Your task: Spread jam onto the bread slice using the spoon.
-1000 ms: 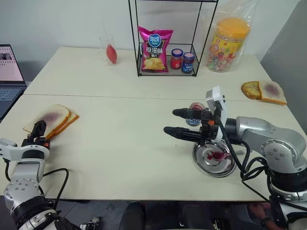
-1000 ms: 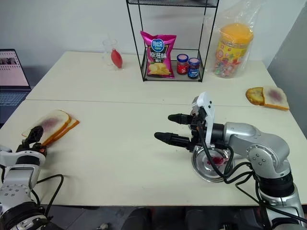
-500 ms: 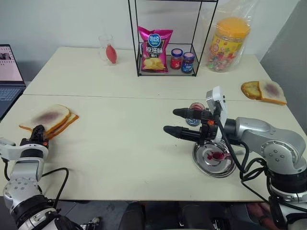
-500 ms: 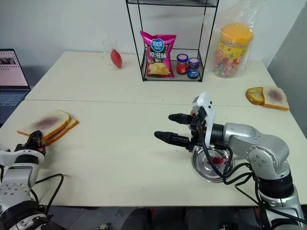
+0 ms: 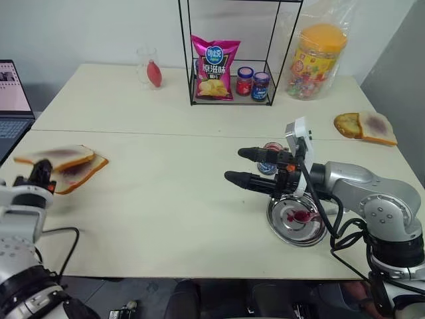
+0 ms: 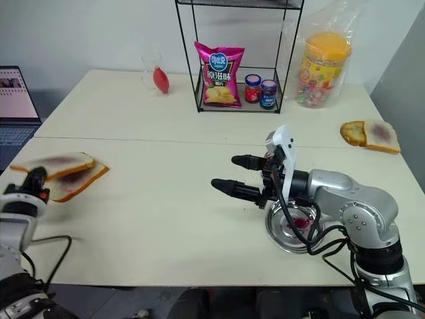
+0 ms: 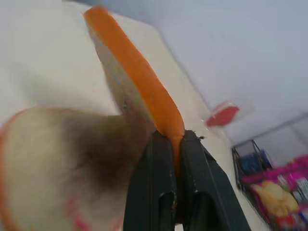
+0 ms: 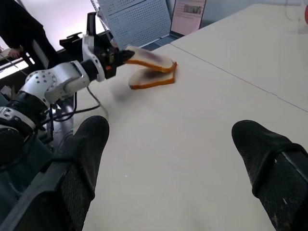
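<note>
My left gripper (image 5: pixel 41 171) is shut on the crust edge of the bread slice (image 5: pixel 56 157), which has a dull purple patch, and holds it level above the table at the far left. A second slice (image 5: pixel 81 174) lies under it on the table. In the left wrist view the fingers (image 7: pixel 159 159) pinch the orange-brown crust (image 7: pixel 139 77). My right gripper (image 5: pixel 234 165) hangs open over the table's middle, pointing left. Behind it stands the small glass jar of jam (image 5: pixel 270 149). A red jam blob (image 5: pixel 302 216) lies in the round steel dish (image 5: pixel 282 229). The spoon is hidden.
A wire rack (image 5: pixel 189 66) at the back holds a chips bag (image 5: pixel 214 66) and two lidded jars (image 5: pixel 252 83). A candy jar (image 5: pixel 320 60), a glass (image 5: pixel 147 65), a bread pair (image 5: pixel 365 126) and a laptop (image 5: pixel 12 100) ring the table. A person (image 8: pixel 19 24) stands beyond the left arm.
My left gripper shut on the top slice and raised it off the lower slice. The right gripper stayed where it was, open.
</note>
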You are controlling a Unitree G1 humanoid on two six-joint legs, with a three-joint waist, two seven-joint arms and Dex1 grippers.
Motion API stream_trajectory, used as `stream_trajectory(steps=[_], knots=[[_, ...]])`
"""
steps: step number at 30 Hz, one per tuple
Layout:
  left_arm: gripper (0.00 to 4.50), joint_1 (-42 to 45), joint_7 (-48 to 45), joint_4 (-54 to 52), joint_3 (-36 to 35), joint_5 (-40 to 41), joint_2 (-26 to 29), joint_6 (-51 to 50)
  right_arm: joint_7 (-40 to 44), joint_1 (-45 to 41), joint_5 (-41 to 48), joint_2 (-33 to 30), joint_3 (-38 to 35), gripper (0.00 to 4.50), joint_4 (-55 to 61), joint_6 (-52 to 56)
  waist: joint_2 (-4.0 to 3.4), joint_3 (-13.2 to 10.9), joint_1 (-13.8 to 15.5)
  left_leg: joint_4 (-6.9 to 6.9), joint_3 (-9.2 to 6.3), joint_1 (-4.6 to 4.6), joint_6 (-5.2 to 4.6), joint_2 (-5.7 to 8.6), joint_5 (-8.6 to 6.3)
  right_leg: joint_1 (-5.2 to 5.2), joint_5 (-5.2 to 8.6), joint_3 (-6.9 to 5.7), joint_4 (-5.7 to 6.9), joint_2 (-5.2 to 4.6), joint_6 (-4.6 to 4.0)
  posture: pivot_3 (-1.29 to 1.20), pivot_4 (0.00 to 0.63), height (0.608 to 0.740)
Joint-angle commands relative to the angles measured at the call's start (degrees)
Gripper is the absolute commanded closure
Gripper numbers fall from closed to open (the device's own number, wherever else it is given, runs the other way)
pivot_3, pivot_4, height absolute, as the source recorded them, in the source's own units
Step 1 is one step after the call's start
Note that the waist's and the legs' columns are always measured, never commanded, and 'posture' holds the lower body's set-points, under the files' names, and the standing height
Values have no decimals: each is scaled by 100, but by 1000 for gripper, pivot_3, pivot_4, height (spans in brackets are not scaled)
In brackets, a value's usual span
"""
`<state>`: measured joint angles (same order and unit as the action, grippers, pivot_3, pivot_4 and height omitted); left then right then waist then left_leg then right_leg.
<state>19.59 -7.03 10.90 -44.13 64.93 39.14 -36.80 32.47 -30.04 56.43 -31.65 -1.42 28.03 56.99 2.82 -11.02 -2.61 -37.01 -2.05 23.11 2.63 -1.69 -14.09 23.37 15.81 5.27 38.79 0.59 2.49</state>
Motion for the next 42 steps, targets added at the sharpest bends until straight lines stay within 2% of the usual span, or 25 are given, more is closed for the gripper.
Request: stream_trajectory(steps=[1, 4, 6, 8, 11, 16, 21, 26, 31, 34, 42], knots=[[4449, 352, -1206, -742, 816, -7, 804, -716, 93, 160, 467, -250, -338, 0, 385, 146, -2, 0, 12, 0, 1, 2, 1, 2, 0, 0, -2, 0, -3, -1, -4, 0, 150, 740], [4449, 763, -2413, -1037, 1774, -65, 1431, -1325, 140, 368, 657, -447, -412, 0, 542, 188, -22, -11, -13, 9, 24, -3, 2, 7, -2, 0, -2, 17, -11, -12, -4, 0, 150, 740], [4449, 800, -3418, -1383, 2744, -708, 1854, -1185, 69, 487, 578, -484, -428, 0, 578, 113, -23, -12, -35, 14, 32, -4, 2, 8, -2, 4, 0, 22, -12, -11, -4, 0, 150, 740], [4449, 816, -4036, -1585, 3319, -1125, 2062, -1042, -12, 543, 555, -487, -438, 0, 590, 65, -26, -14, -65, 18, 33, -4, 2, 5, -3, 10, 2, 23, -12, -7, -7, 0, 150, 740], [4449, 1196, -4952, -1744, 4087, -1435, 2079, -973, -210, 706, 600, -453, -524, 0, 719, 32, -29, -17, -95, 27, 42, -4, 2, 1, -3, 20, 5, 30, -4, -4, -18, 0, 150, 740], [4449, 1738, -6156, -1355, 5472, -2585, 1671, -359, -565, 950, 719, -348, -582, 0, 955, 4, -31, -17, -57, 17, 28, 32, 1, -5, -2, 60, 13, 22, 16, 13, -23, 0, 150, 740], [4449, 2095, -6756, -1042, 5745, -2907, 1241, -199, -843, 1041, 770, -304, -596, 0, 1046, 5, -34, -18, -65, 3, 30, 68, 1, -10, -2, 87, 8, 27, 18, 15, -29, 0, 150, 740], [4449, 2275, -7022, 270, 6628, -4607, 1036, 1178, -1169, 1073, 911, -241, -586, 0, 1191, 7, -44, -14, -29, 1, 19, 67, 1, -3, -2, 79, 8, 18, 17, 13, -29, 0, 150, 740], [4449, 2964, -6877, 1728, 6470, -5263, 547, 1881, -1321, 1107, 1088, -355, -667, 0, 1254, 32, -36, -18, 3, -7, 15, 76, -1, -3, -1, 83, 8, 13, 23, 14, -29, 0, 150, 740], [4449, 3050, -7187, 2120, 6647, -5605, 444, 2291, -1395, 1062, 1153, -396, -655, 0, 1231, 16, -36, -18, 27, -12, -1, 85, -1, -2, -1, 81, 7, -1, 20, 14, -29, 0, 150, 740], [4449, 3405, -6972, 3034, 6480, -6156, -144, 3179, -1378, 1049, 1106, -427, -575, 0, 1178, -58, -36, -17, 78, -13, -11, 83, -2, -2, -1, 77, 6, -10, 25, 13, -31, 0, 150, 740]])
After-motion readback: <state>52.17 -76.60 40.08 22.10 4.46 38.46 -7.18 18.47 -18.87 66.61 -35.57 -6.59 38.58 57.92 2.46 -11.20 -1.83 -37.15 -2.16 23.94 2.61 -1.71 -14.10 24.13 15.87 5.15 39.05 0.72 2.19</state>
